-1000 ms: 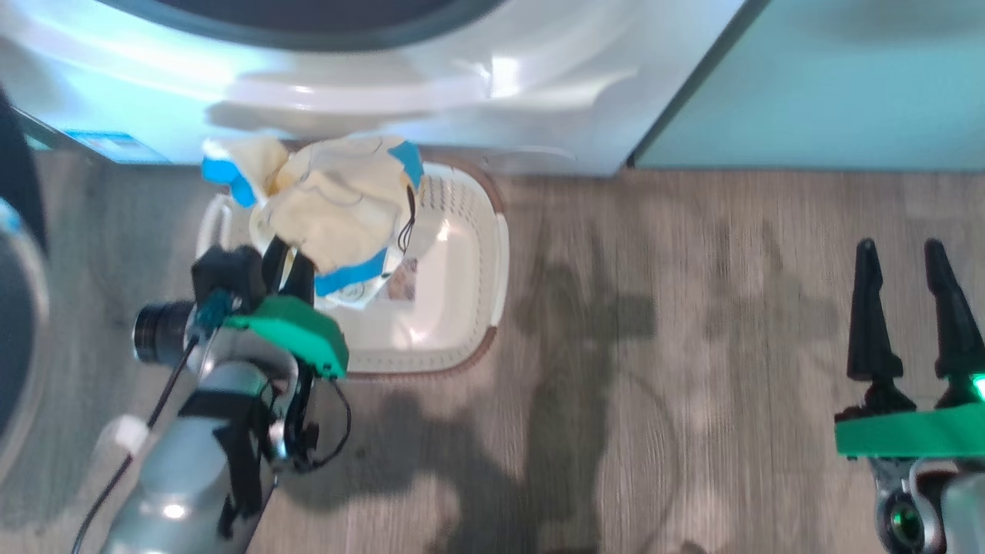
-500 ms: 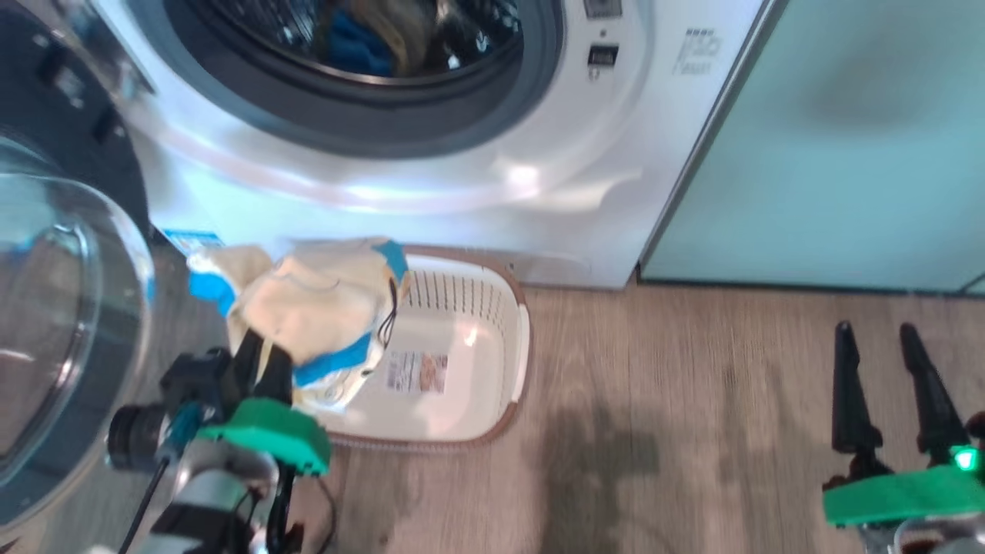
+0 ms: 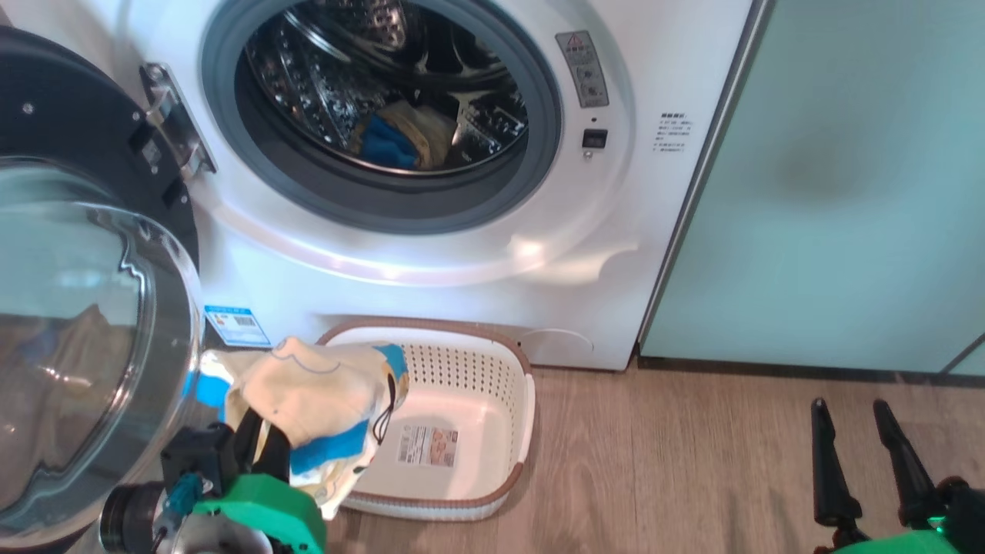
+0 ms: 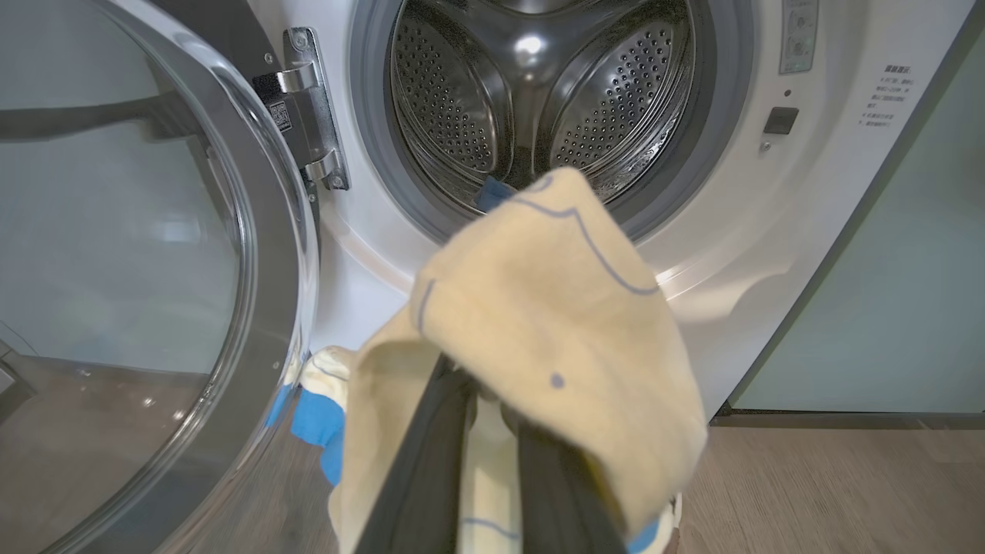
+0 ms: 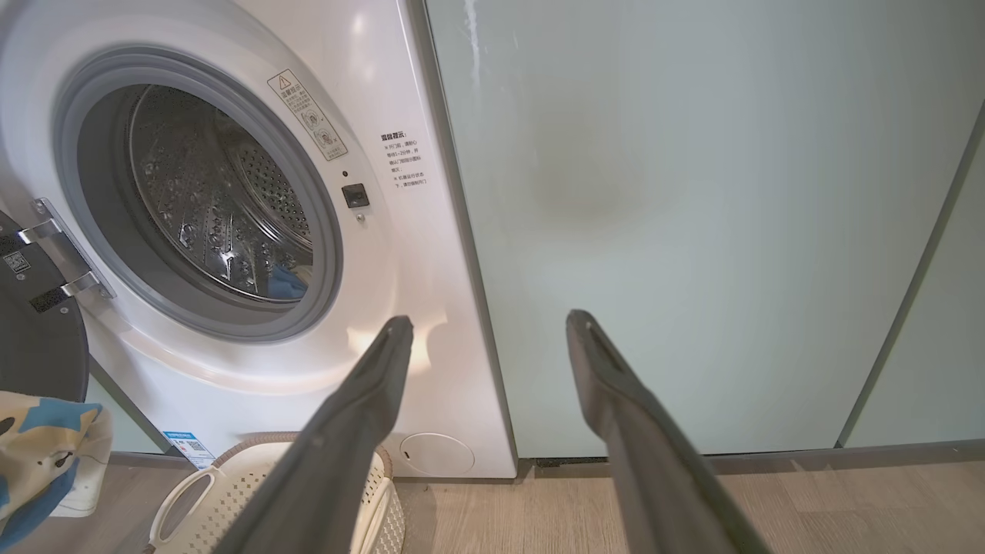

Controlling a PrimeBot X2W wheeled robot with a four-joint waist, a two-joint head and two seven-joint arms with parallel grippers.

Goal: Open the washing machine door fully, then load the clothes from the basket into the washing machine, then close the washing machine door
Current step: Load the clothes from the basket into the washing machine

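— Where was the washing machine door [image 3: 77, 308]?

— Swung wide at nine o'clock of the head view, glass bowl facing out. That left the drum mouth [image 3: 385, 115] of the washing machine [image 3: 431, 269] unobstructed at twelve.

— And the clothes [image 3: 315, 392]?

— A pale yellow and blue bundle was clamped in the left gripper [image 3: 260, 446], its fingers pinched together under the cloth. It hung at seven o'clock, above the near-left corner of the basket [image 3: 508, 362]. The thin fabric flopped over the fingertips and hid them. The basket sat on the floor [image 3: 692, 462] right against the machine's base (a short lift to the drum, I'd say), with its label showing on a bare bottom. Another garment [image 3: 400, 138] already lay low in the drum.

— Why was the right gripper [image 3: 848, 408] idle?

— Its fingers stood apart, holding nothing, at four o'clock over the floor and well apart from the basket. My guess is it was parked there to stay out of the left arm's path to the drum mouth
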